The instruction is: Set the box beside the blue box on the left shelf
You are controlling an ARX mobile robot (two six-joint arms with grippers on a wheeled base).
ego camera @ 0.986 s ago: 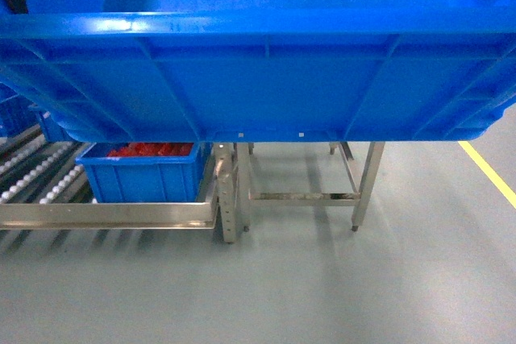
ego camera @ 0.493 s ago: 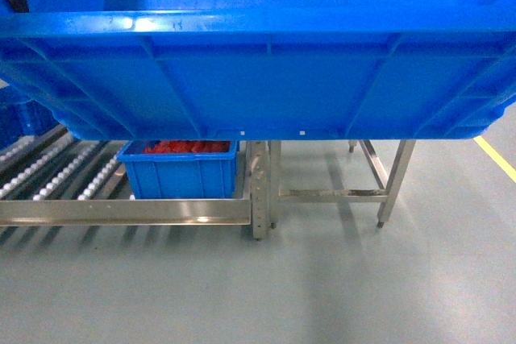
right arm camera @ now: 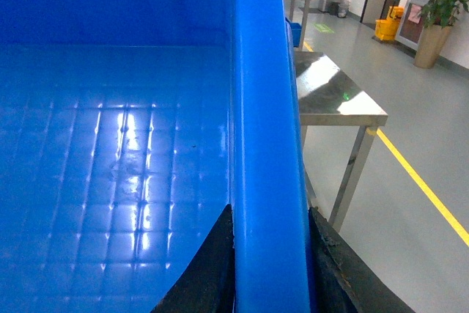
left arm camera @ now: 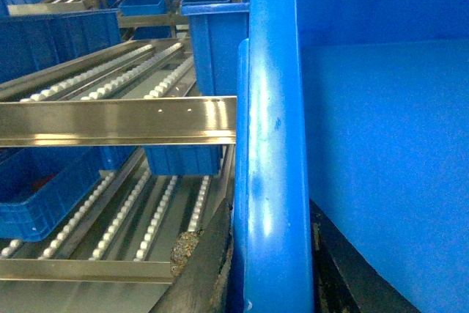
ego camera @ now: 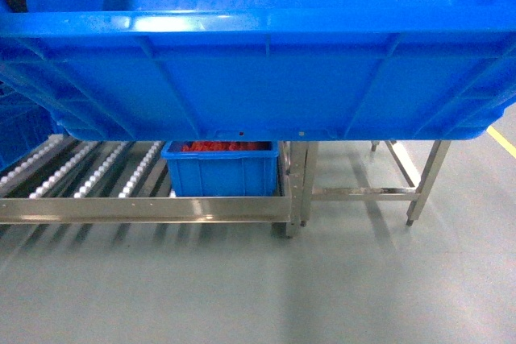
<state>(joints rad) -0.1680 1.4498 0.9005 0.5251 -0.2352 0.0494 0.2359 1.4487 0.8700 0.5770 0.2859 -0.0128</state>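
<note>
A large bright-blue box (ego camera: pixel 258 70) fills the upper half of the head view, held up in the air above a grey floor (ego camera: pixel 242 288), its ribbed wall facing the camera. In the left wrist view, the left gripper (left arm camera: pixel 271 269) straddles the box's thick rim, one dark finger (left arm camera: pixel 209 265) against the outer side and another on the inner side, so it is clamped on the rim. In the right wrist view, the right gripper (right arm camera: pixel 267 269) clasps the opposite rim the same way, with dark fingers (right arm camera: pixel 209 269) on both sides. Below and beyond the box stands the left shelf (ego camera: pixel 145 209), grey rails lined with white rollers behind a shiny steel front bar. A smaller blue box (ego camera: pixel 223 170) holding red items sits at the shelf's right end, just behind the bar. A steel table (ego camera: pixel 403 191) stands just beside the shelf on the right.
</note>
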